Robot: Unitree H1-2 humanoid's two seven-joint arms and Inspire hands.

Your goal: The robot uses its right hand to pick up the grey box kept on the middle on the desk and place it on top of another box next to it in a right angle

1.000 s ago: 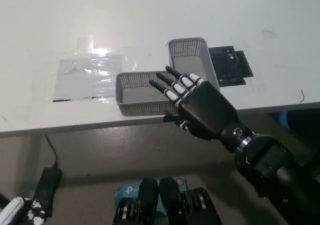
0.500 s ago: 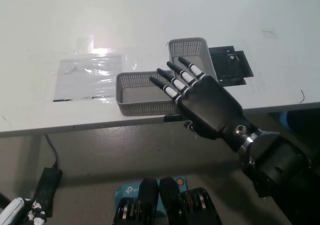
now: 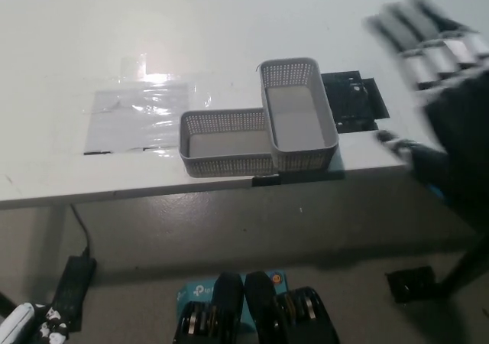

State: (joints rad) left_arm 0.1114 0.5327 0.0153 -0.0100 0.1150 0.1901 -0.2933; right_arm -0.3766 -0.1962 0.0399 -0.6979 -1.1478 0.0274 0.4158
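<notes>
At the lower left corner the white left hand (image 3: 19, 322) rests low, too little in view to tell its fingers. Mid-desk, one grey mesh box (image 3: 223, 141) lies with its long axis left to right; the second grey box (image 3: 298, 115) runs front to back, its near end seemingly resting over the first box's right end, a right angle. Far right, the black right hand (image 3: 439, 69) is blurred, fingers spread, holding nothing. Best retreat: lift well clear without nudging either box.
</notes>
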